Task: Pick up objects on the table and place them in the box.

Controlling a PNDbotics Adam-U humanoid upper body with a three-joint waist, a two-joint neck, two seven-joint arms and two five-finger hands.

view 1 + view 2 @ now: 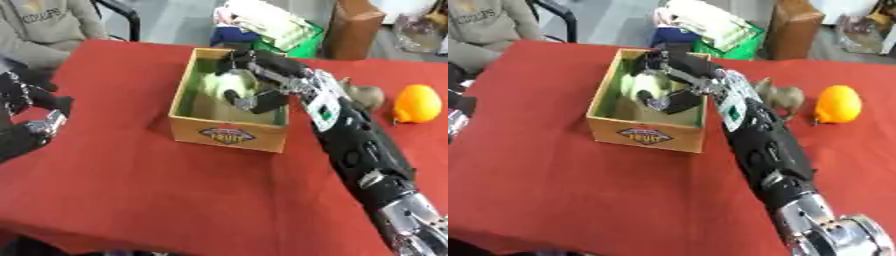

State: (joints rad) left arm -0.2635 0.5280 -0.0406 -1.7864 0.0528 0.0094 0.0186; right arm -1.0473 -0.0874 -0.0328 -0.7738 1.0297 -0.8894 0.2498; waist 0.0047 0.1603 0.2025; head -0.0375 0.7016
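Right hand: reaches over the open box, fingers and thumb curled round a pale round object; the arm runs in from the lower right across the box's right wall
Pale round object: held inside the box, above its floor; what it is cannot be told
Box: wooden, green inner walls, a label on its near face; stands on the red tablecloth
Grey object: on the cloth just right of the arm; shape unclear
Yellow object: rounded, on the cloth right of the grey one, apart from the box
Left hand: at the left edge, away from the box; its fingers are part-open
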